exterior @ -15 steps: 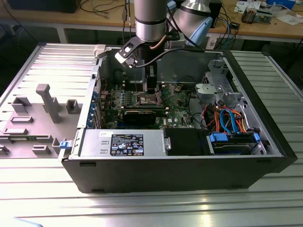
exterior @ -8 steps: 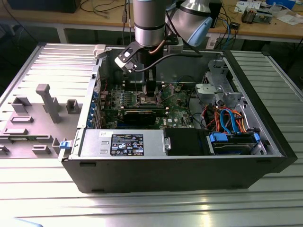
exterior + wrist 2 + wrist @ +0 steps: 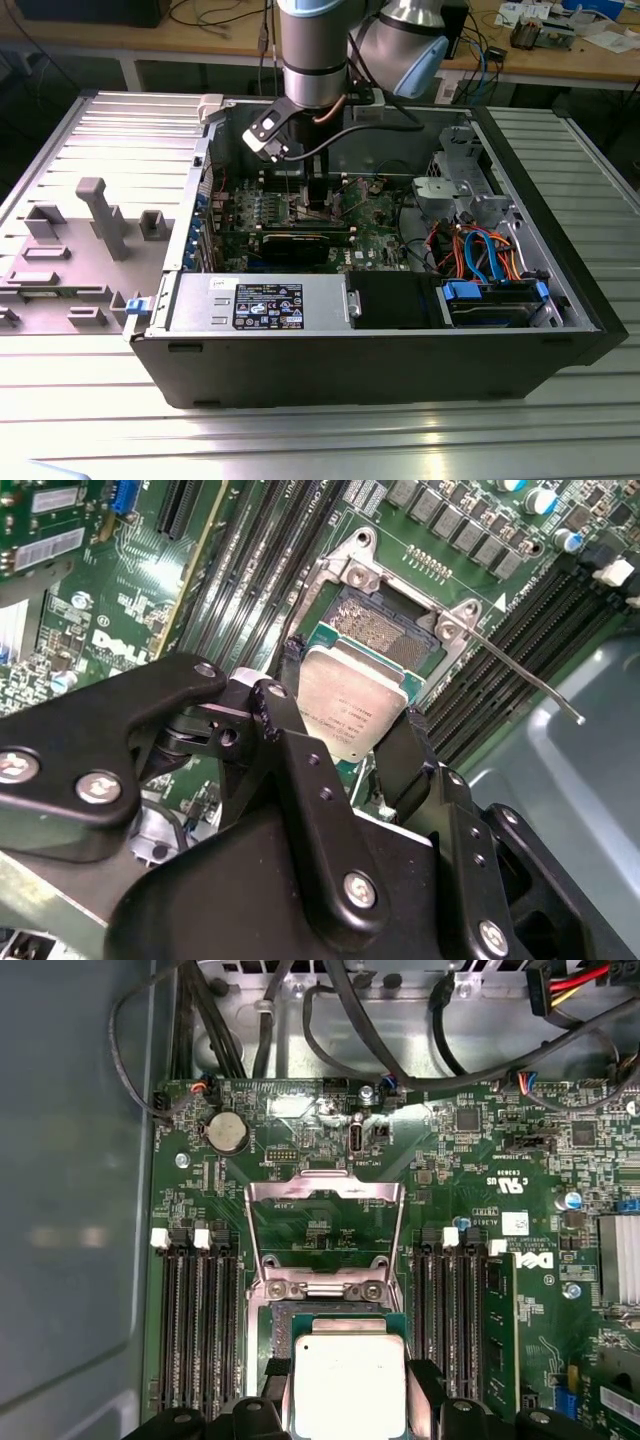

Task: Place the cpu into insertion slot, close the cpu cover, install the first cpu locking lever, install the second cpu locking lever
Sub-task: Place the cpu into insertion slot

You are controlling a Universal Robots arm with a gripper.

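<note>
Inside the case (image 3: pixel 360 365), the claw (image 3: pixel 350 715) grips the cpu (image 3: pixel 352 702) over the slot (image 3: pixel 385 625), seemingly unseated; cover (image 3: pixel 325 1189) raised, lever (image 3: pixel 520 675) unlatched.

In the first wrist view the flat square silvery-grey metal cpu (image 3: pixel 348 1390) runs off the picture's edge, its flanks covered by the black gripper (image 3: pixel 350 1380). In the second wrist view it hides the near half of the shiny-rimmed square insertion slot (image 3: pixel 385 630); contact between them cannot be told.

You're looking at a silvery-grey cpu (image 3: pixel 350 705), a black hand (image 3: pixel 345 728), a green board (image 3: pixel 480 1140), black memory slots (image 3: pixel 200 1330) and a silver cover (image 3: pixel 325 1191).
</note>
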